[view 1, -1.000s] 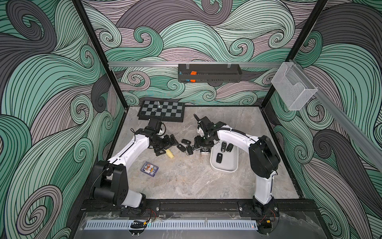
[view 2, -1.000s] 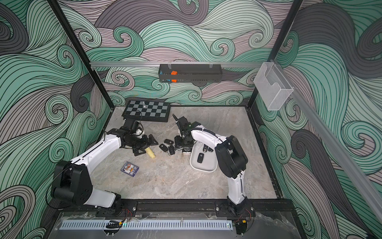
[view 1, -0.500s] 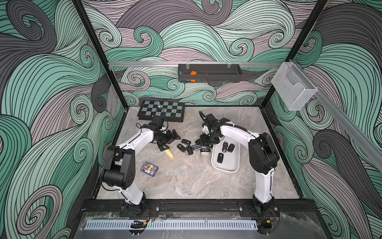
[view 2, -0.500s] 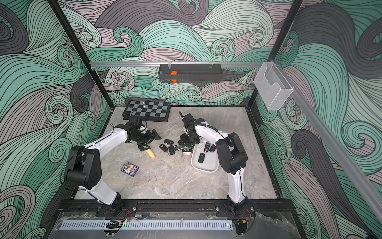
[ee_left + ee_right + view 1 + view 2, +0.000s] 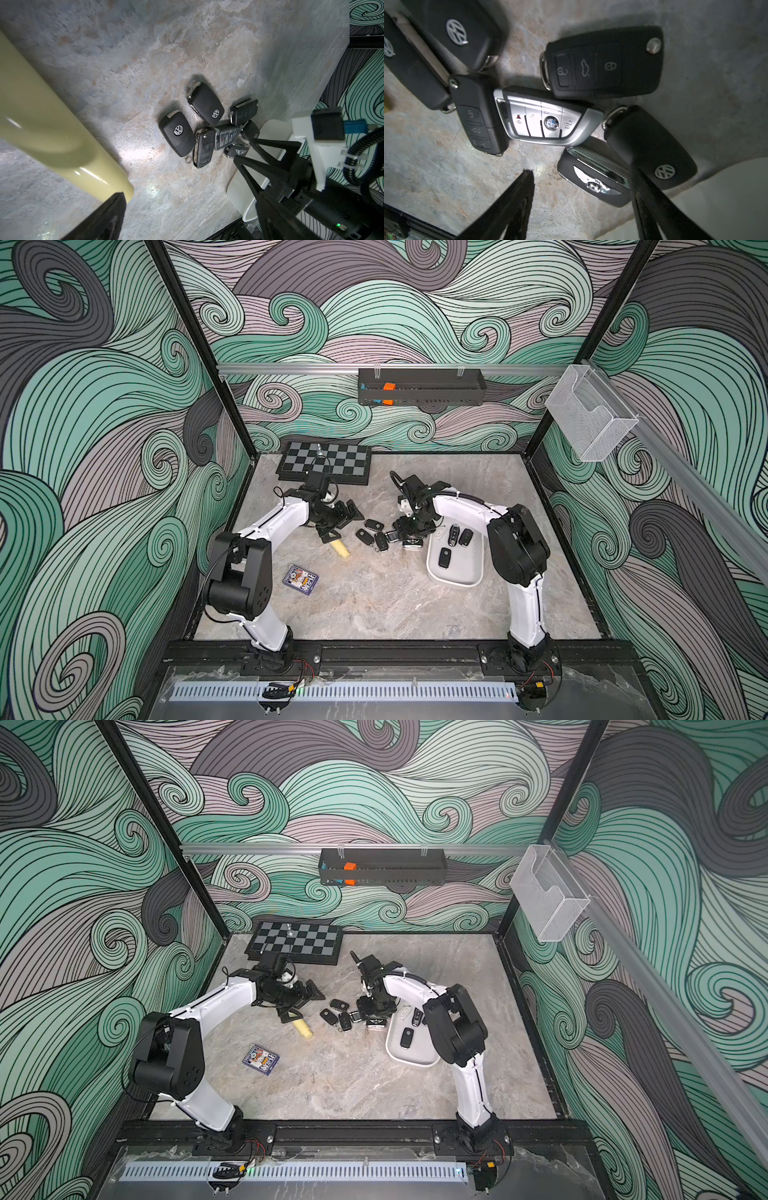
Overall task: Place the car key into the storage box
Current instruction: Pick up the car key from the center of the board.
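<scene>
The marble surface [image 5: 374, 605] carries everything. The white storage box [image 5: 465, 568] sits just beside the right pincer [image 5: 581, 172], on the outer side of one of its fingers, near enough that a lifted key would need only a short carry. Three fobs [image 5: 444, 558] lie inside it (so this looks like one cycle of several). That pincer hangs low over the loose key pile [image 5: 380, 541], fingers spread and gripping nothing, apparently to straddle a single fob.

The left pincer [image 5: 343, 524] stands wide open and empty, well apart from the box, with a cream cylinder [image 5: 340, 549] just beside one finger. I judge it is simply parked clear.

Between the right pincer's fingers lies the winged-badge car key [image 5: 593, 182], flat on the surface, one end at or under a finger. Just beyond the fingertips sits the silver BMW key [image 5: 548, 122], with black Volkswagen fobs [image 5: 460, 35] around it.
</scene>
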Controlling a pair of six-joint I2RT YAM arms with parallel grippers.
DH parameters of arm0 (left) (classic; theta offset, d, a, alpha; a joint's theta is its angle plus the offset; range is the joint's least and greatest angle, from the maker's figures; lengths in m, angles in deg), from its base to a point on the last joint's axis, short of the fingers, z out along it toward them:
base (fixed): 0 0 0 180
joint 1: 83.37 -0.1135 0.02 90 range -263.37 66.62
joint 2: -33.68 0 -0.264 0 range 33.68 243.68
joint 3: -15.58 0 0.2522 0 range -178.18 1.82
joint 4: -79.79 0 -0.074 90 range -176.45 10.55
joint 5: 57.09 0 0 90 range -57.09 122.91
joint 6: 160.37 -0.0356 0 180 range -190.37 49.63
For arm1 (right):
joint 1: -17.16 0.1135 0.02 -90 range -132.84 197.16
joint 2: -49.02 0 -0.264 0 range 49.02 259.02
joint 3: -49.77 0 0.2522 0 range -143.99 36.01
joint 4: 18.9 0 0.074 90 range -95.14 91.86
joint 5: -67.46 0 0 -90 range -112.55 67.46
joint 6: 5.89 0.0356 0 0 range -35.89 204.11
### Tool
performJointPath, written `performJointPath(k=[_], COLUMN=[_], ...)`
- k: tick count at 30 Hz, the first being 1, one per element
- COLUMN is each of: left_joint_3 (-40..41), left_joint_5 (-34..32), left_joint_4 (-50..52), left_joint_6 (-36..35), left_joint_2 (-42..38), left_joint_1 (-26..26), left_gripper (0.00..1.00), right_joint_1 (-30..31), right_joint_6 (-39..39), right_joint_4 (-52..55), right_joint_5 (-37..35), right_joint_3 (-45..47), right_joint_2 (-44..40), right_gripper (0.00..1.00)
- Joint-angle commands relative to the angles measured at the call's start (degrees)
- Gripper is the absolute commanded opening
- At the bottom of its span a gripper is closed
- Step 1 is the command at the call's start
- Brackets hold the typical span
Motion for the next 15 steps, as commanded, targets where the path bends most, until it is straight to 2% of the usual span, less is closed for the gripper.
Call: performJointPath(k=[1, 8, 15], left_joint_3=[-2.36, -3.06, -1.25], left_joint_5=[0.71, 1.31, 1.23], left_joint_4=[3.13, 3.8, 3.02], left_joint_6=[-2.34, -2.67, -2.19], left_joint_2=[-0.16, -0.08, -1.27], left_joint_1=[-0.84, -1.95, -2.15], left_gripper=[0.99, 0.99, 0.99], right_joint_1=[0.41, 0.53, 2.23], right_joint_6=[-1.17, -0.93, 0.18], right_joint_4=[1.51, 1.71, 1.58], right_joint_5=[-0.92, -0.88, -0.08], right_joint_3=[-1.63, -1.68, 2.94], right_joint_2=[1.2, 2.6, -0.97], right_gripper=[0.73, 0.73, 0.73])
